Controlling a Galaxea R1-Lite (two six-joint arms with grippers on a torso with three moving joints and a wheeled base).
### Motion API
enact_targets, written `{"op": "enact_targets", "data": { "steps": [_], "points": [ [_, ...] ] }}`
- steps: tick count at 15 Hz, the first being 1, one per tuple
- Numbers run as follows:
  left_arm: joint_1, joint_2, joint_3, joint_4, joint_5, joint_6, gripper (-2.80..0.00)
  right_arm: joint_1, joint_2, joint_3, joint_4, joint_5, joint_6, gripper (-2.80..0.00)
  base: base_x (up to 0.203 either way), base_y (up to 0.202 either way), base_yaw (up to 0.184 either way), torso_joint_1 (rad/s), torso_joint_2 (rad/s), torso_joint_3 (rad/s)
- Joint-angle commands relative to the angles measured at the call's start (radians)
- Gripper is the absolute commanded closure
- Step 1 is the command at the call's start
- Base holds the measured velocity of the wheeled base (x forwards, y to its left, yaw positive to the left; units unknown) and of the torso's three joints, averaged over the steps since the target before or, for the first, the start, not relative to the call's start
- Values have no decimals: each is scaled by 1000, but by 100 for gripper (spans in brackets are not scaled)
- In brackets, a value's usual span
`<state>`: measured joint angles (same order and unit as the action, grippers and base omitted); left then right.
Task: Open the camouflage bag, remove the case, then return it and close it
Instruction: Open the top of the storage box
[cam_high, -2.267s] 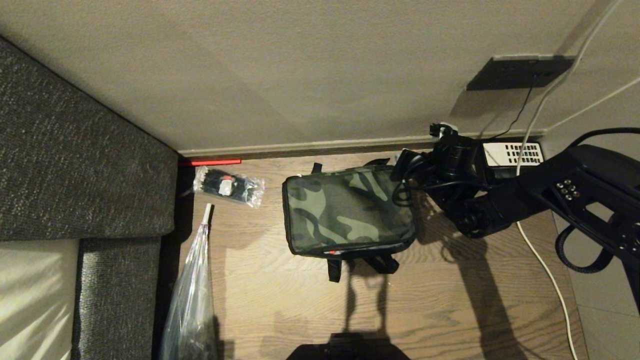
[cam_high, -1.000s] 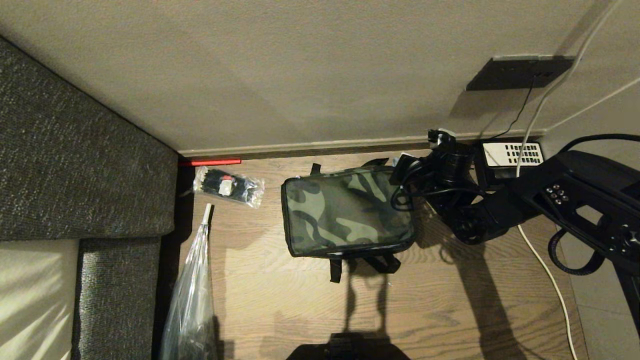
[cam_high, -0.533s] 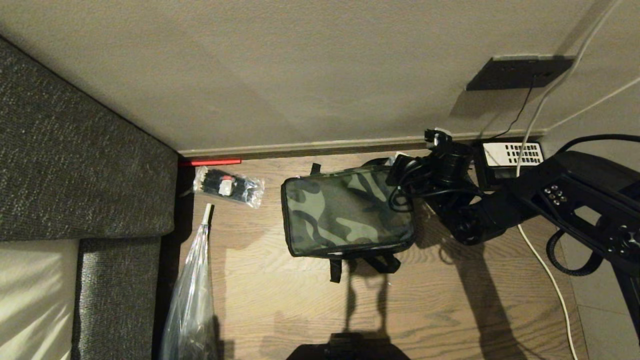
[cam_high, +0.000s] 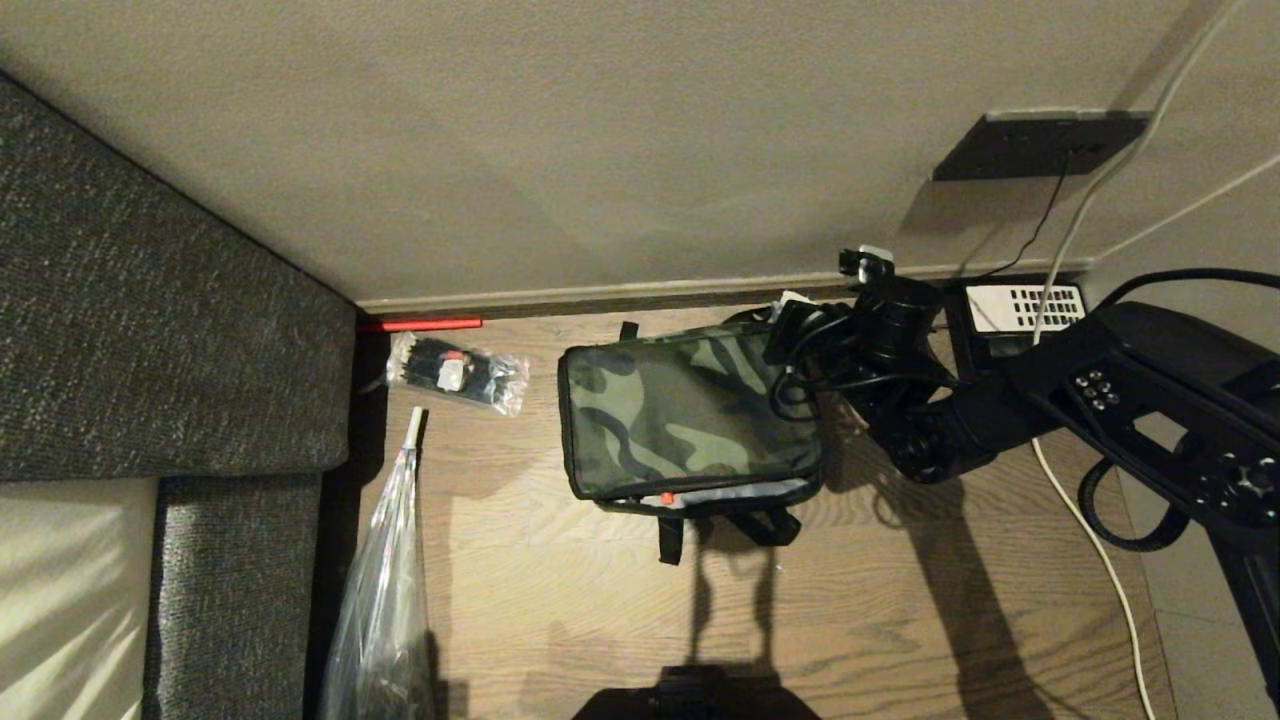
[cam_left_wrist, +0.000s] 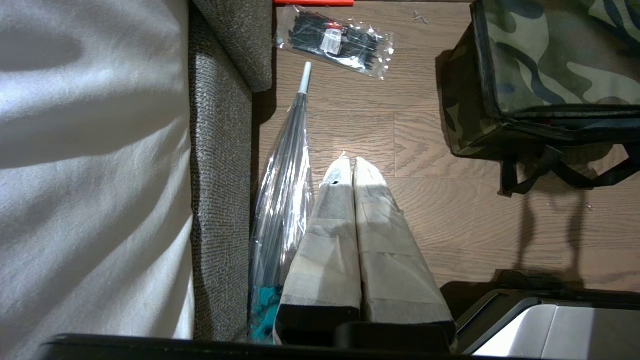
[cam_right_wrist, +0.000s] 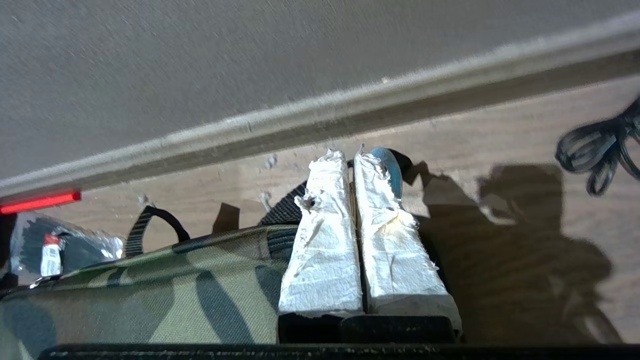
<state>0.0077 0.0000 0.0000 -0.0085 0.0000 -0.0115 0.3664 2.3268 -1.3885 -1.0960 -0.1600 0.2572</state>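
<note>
The right tool (cam_right_wrist: 350, 155) is down at the far right corner of the camouflage bag (cam_high: 690, 415), close to the skirting board (cam_right_wrist: 320, 112), with its two paper-wrapped fingers (cam_right_wrist: 322, 240) pressed tight together. A bit of blue (cam_right_wrist: 387, 165) peeps out just past their tips; I cannot tell whether they pinch anything there. The bag lies on the wooden floor (cam_high: 560, 600) directly under and beside this tool, its lid spreading away from the fingers toward the sofa (cam_high: 150, 330). Along the front edge of the bag, a thin gap shows beneath the lid, with a small red spot in it. Black straps (cam_high: 730, 530) trail out from that same side. The case is not visible anywhere.

The left tool (cam_left_wrist: 352, 162) hangs well away from the bag, its fingers shut flat against each other and holding nothing. Just beside it, on the sofa side, lies a folded clear umbrella (cam_left_wrist: 285, 180), and beyond its tips a clear plastic packet (cam_left_wrist: 335, 40) of black items rests on the floor. The bag sits off to its other side, apart from it.

Behind the right tool, against the wall, stands a black telephone (cam_high: 1020, 305) with a white panel, and a white cable (cam_high: 1100, 560) runs along the floor.
</note>
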Motion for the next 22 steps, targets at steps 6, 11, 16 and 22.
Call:
{"op": "enact_targets", "data": {
  "steps": [6,11,16,22],
  "points": [
    [0,0,2,1,0,-1,0,0,23,-18,-79,28,-62,0,0,0,0,0,0,0],
    [0,0,2,0,0,-1,0,4,26,65,-63,25,-47,0,0,0,0,0,0,0],
    [0,0,2,1,0,-1,0,3,34,94,30,18,43,0,0,0,0,0,0,0],
    [0,0,2,1,0,-1,0,3,41,144,71,16,85,0,0,0,0,0,0,0]
  ]
}}
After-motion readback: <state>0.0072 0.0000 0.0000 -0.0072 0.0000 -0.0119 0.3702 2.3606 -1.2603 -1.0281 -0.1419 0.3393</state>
